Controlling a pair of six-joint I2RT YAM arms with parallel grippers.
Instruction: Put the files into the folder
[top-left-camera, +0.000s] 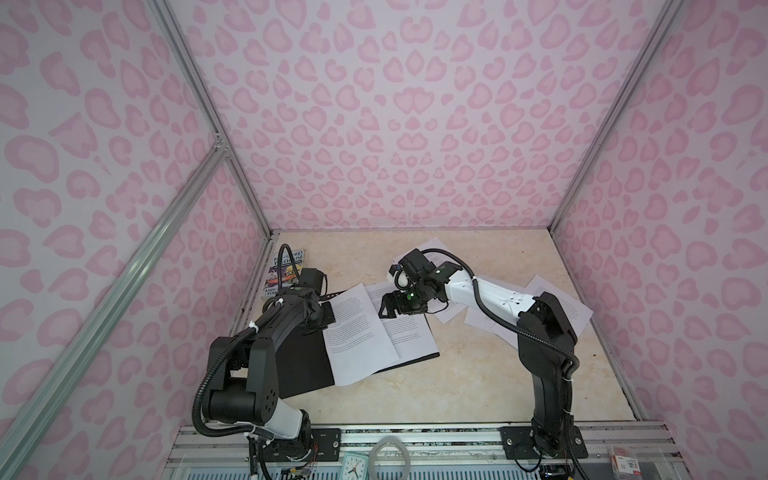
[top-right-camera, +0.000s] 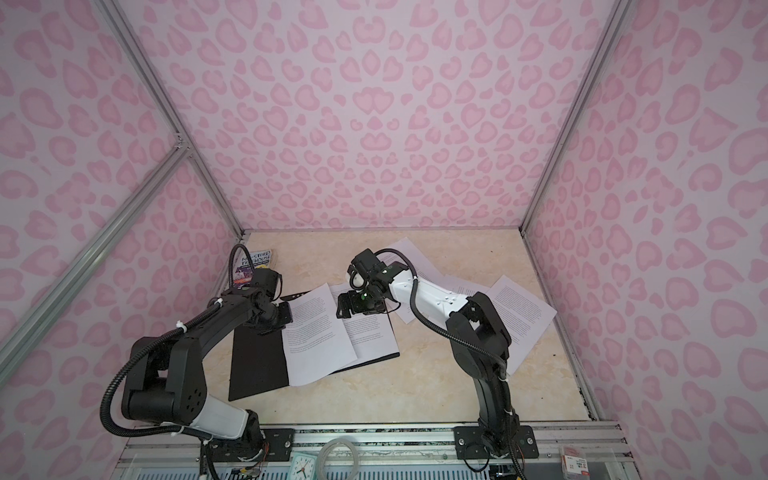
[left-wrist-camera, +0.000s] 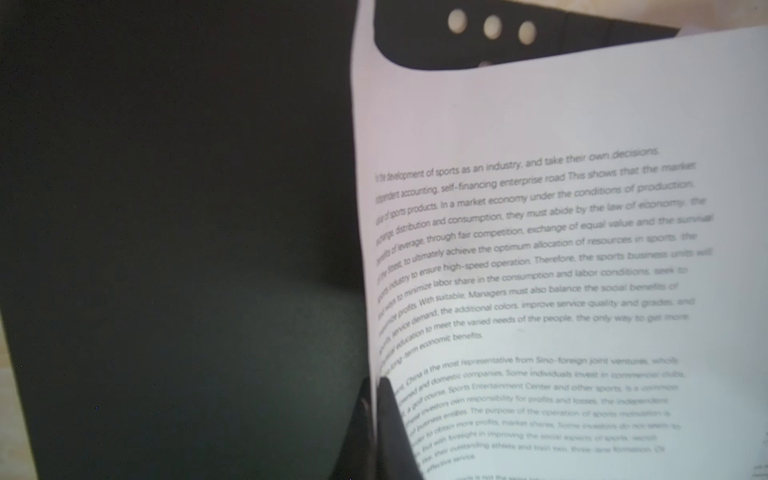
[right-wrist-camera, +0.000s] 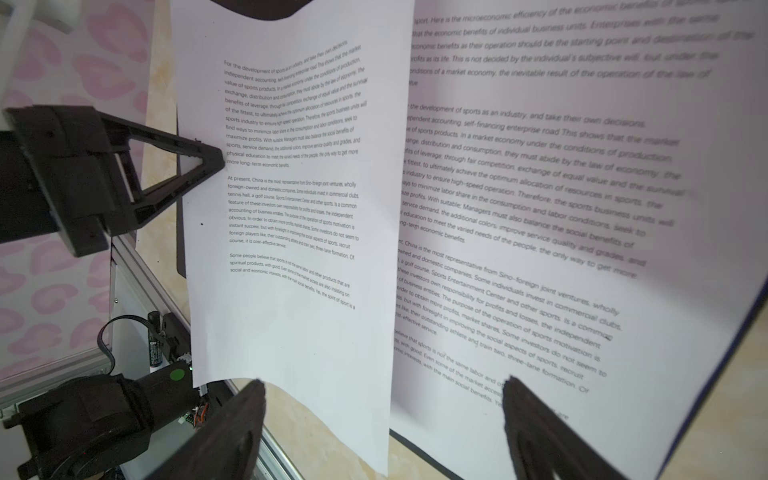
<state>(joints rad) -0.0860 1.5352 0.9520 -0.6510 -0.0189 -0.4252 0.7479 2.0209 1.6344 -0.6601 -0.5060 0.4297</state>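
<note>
Folder (top-left-camera: 300, 365) open on desk (top-left-camera: 478, 374). The left gripper (right-wrist-camera: 212, 160) is clamped on the left edge of the top file sheet (top-left-camera: 357, 332). The right gripper (right-wrist-camera: 384, 382) is open above the sheets.

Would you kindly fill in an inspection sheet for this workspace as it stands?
Surface: beige marbled tabletop.
Job's things: folder lies open, black inside up; two sheets lie over it; more sheets loose at right.
Clutter: paperback book, far left corner.
End effectors: left end effector shut on the upper sheet; right end effector open above the sheets.
Cables: corrugated conduit along each arm.
Surroundings: pink patterned walls, aluminium frame.
</note>
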